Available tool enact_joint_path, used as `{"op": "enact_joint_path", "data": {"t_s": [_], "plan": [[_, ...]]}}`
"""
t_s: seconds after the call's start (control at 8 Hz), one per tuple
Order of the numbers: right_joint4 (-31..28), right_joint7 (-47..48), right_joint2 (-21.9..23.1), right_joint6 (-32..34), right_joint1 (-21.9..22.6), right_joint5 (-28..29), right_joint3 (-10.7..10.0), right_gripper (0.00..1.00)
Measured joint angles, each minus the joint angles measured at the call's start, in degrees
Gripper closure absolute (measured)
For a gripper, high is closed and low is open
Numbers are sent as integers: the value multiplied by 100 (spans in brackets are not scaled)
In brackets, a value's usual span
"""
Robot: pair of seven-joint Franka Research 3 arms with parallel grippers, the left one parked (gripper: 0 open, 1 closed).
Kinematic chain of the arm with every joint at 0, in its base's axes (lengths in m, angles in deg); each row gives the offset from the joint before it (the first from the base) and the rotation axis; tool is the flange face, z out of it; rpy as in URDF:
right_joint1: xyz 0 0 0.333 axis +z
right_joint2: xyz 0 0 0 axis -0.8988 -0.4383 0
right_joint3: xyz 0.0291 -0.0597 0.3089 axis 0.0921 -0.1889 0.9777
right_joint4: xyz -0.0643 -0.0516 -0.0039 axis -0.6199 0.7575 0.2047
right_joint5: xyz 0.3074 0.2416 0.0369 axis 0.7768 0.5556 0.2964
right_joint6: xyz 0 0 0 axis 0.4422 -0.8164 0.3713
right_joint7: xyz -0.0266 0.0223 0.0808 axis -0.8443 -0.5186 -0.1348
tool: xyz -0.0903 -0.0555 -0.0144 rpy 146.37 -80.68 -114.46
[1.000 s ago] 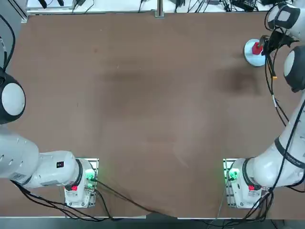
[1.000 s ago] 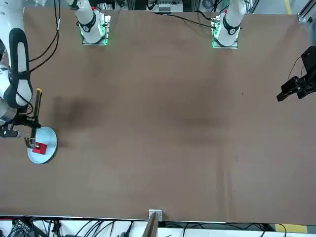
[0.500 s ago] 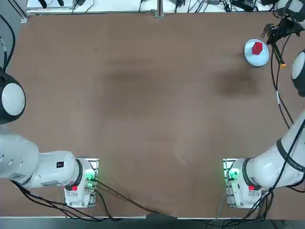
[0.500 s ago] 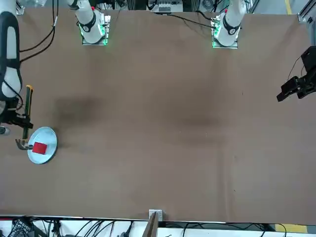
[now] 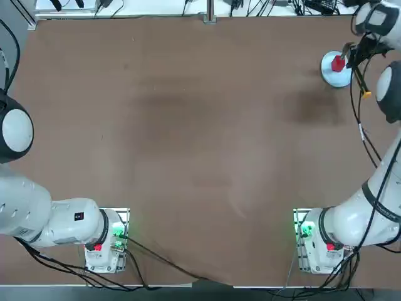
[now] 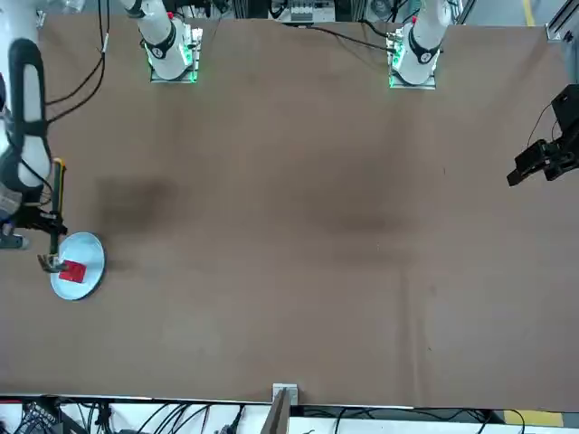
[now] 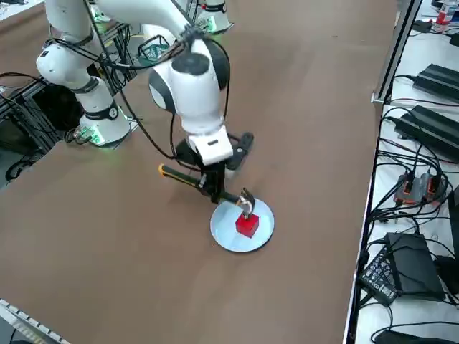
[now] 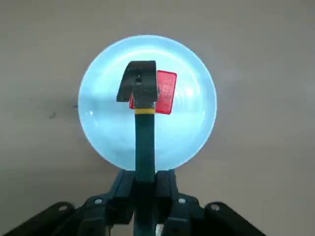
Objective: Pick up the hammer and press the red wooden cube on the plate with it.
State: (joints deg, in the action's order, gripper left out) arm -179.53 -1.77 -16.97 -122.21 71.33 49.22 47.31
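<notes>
The small round pale-blue plate lies at the table's far right corner region. The red wooden cube sits on it. My right gripper is shut on the hammer's dark green handle, just outside the plate's rim. The hammer lies nearly level, orange tip toward my base. Its metal head hangs over one side of the cube; contact cannot be judged.
The table's right edge runs close to the plate, with a bench of cables and electronics beyond it. Black cables trail down my right arm. My black left gripper hangs at the opposite side of the table.
Half a second ago the hammer was drawn off to the side with the cube fully uncovered. Now it has come back, with its head over the cube as it was a second ago.
</notes>
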Motion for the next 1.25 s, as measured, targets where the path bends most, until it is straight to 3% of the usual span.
{"op": "enact_joint_path", "data": {"t_s": [0.25,0.62,0.88,1.25], "plan": [[65,5,-17,-42,57,5,54,78],[378,160,716,1121,385,15,88,78],[353,740,1005,1439,1172,22,143,78],[180,1566,807,1102,2307,218,191,78]]}}
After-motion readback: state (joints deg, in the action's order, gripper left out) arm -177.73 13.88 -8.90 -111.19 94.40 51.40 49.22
